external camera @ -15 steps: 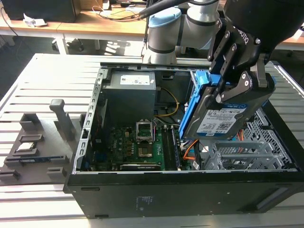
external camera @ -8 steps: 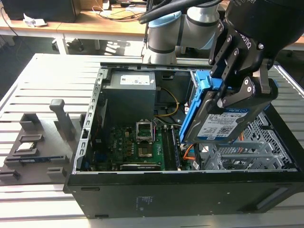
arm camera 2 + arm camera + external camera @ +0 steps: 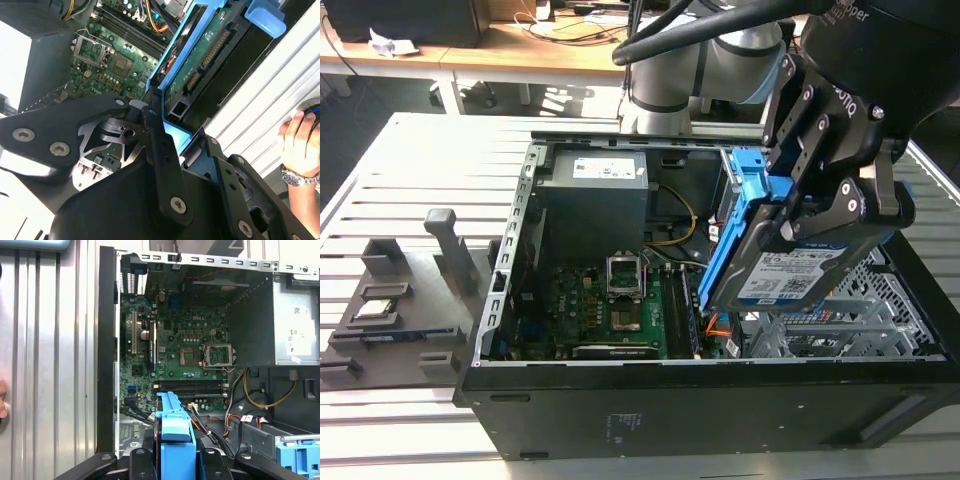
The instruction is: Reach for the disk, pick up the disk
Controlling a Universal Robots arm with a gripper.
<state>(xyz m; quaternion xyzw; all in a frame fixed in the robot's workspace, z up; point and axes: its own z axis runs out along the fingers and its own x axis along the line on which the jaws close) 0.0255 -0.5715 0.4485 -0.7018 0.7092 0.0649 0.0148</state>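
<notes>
Item: we noted the black pincer clamped on the blue-railed silver metal disk, held tilted above the open black computer case, presumably so it cleared the green motherboard beneath.

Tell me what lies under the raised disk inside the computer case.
Under the disk, clamped in the gripper, sit a metal drive cage and orange cables. The cage floor beneath is hidden.

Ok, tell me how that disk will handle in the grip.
The disk looks rigid: metal body, no sag. Probably heavy for its size. The tool grips near its upper end, so it may tend to swing; its blue rails look smooth, possibly slippery.
</notes>
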